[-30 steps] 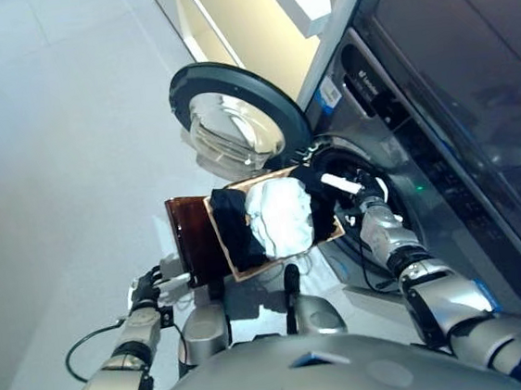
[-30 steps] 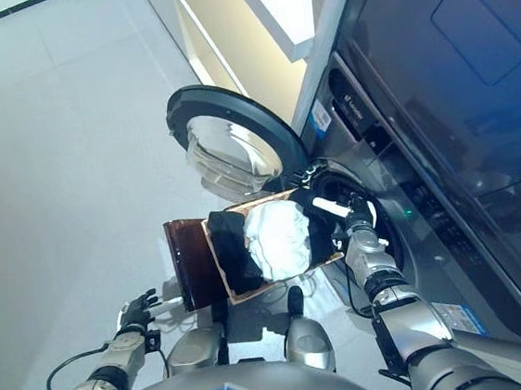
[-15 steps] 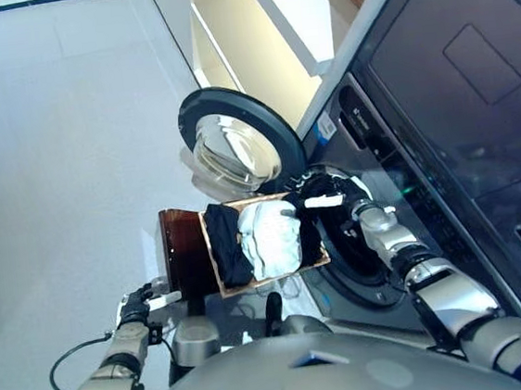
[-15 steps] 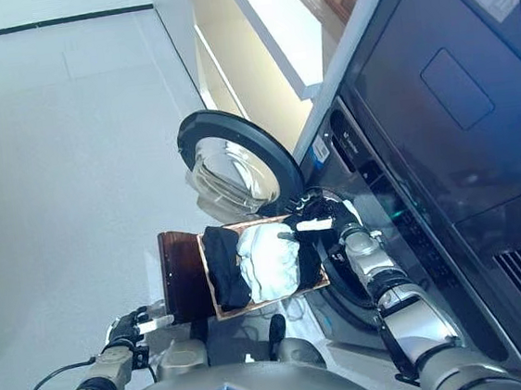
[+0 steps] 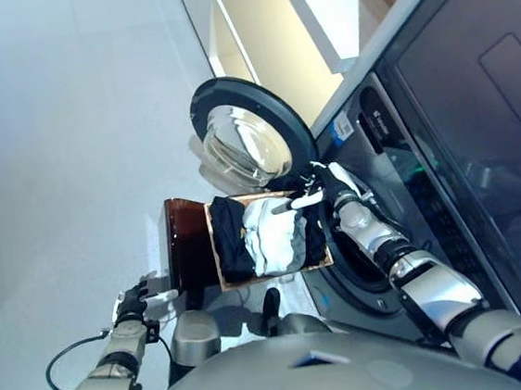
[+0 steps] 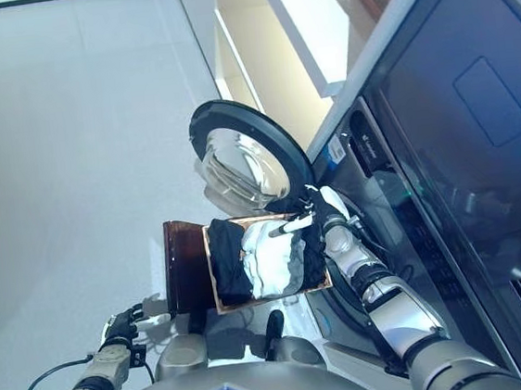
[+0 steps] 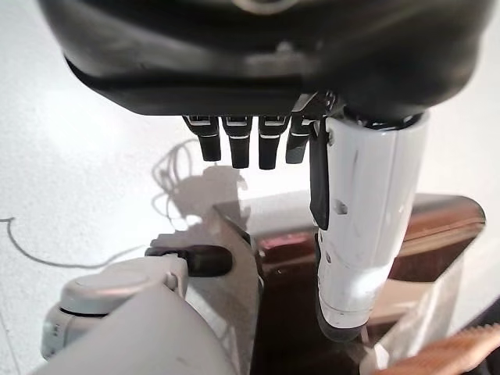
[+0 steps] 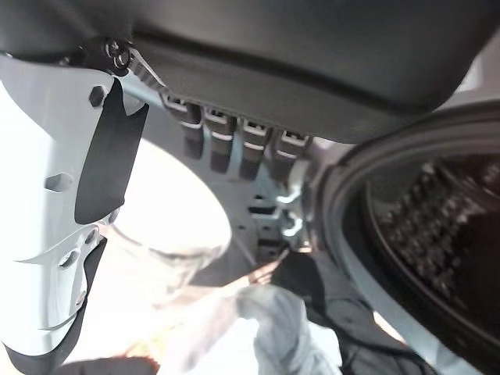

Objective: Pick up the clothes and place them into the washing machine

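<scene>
While the clothes (image 5: 267, 236), a white garment between black ones, lie heaped in a shallow wooden tray (image 5: 321, 261) on a dark brown stand (image 5: 187, 243), the right hand (image 5: 323, 184) hovers just over their edge nearest the washing machine (image 5: 396, 157), fingers relaxed and holding nothing. The round door (image 5: 251, 145) stands wide open. Low by the stand, the left hand (image 5: 141, 303) is spread and empty.

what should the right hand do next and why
Probably lower the right hand onto the white garment and close on it. The hand hovers open at the basket edge nearest the washing machine, holding nothing, and the clothes lie piled in the basket, with the door open.
</scene>
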